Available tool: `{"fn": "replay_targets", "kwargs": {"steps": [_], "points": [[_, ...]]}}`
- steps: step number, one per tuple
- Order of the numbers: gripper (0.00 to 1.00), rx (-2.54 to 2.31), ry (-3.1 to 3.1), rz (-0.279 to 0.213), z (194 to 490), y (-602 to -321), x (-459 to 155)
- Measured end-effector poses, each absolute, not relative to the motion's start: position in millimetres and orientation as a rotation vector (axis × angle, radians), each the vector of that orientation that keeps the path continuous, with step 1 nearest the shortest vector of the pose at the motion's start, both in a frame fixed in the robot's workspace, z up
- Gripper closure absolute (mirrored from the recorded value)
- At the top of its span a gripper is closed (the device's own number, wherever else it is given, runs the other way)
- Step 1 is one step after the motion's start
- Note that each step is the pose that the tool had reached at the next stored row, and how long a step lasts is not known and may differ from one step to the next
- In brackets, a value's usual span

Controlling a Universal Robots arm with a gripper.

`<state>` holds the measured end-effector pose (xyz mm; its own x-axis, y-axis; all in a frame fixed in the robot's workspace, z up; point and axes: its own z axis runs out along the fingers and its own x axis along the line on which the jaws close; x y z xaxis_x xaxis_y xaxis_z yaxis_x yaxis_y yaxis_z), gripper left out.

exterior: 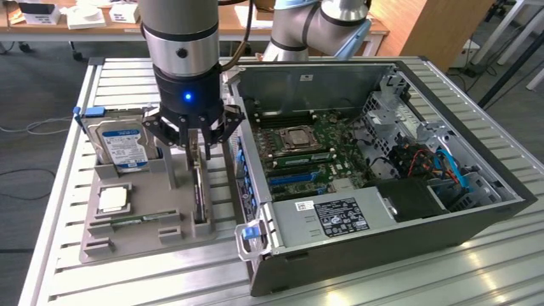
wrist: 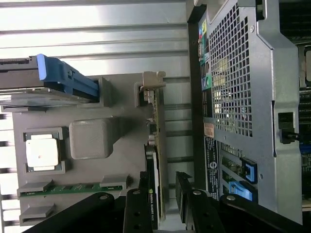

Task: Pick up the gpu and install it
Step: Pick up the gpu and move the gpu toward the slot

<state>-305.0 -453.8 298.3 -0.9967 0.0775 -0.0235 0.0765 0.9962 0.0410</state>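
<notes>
The surface (exterior: 127, 280) I work over is a table of ribbed, silvery aluminium slats, with bright light glaring off its near corner. Grey carpeted floor (exterior: 34, 76) surrounds it, and a pale cable (exterior: 25, 127) trails at the exterior view's left. Behind stands a wooden desk (exterior: 102, 30) carrying small white devices (exterior: 85, 16), and a light wooden cabinet (exterior: 425, 32) stands at the exterior view's right.

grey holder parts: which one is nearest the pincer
The thin dark gpu card on edge, straddled by the open pincer; silver hard drive, square chip and green memory stick lie apart.
</notes>
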Motion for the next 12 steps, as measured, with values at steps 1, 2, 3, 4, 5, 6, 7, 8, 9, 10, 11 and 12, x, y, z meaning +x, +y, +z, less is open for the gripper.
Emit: {"fn": "replay_targets", "kwargs": {"steps": [1, 2, 3, 4, 5, 6, 7, 8, 9, 10, 11, 12], "points": [[0.64, 0.120, 3.113, 0.063, 298.3, -453.8, -305.0], [0.64, 0.120, 3.113, 0.063, 298.2, -453.8, -305.0], [0.64, 0.120, 3.113, 0.063, 298.2, -453.8, -305.0], [0.64, 0.120, 3.113, 0.063, 298.1, -453.9, -305.2], [0.64, 0.120, 3.114, 0.063, 298.1, -453.9, -306.0], [0.64, 0.120, 3.114, 0.063, 298.0, -453.9, -307.3], [0.64, 0.120, 3.113, 0.063, 297.9, -453.9, -309.0], [0.64, 0.120, 3.113, 0.063, 297.8, -453.9, -310.9], [0.64, 0.120, 3.113, 0.063, 297.7, -453.8, -312.5], [0.64, 0.120, 3.113, 0.063, 297.7, -453.8, -313.6], [0.64, 0.120, 3.113, 0.063, 297.7, -453.8, -313.7], [0.64, 0.120, 3.113, 0.063, 297.6, -453.8, -313.7]]}}
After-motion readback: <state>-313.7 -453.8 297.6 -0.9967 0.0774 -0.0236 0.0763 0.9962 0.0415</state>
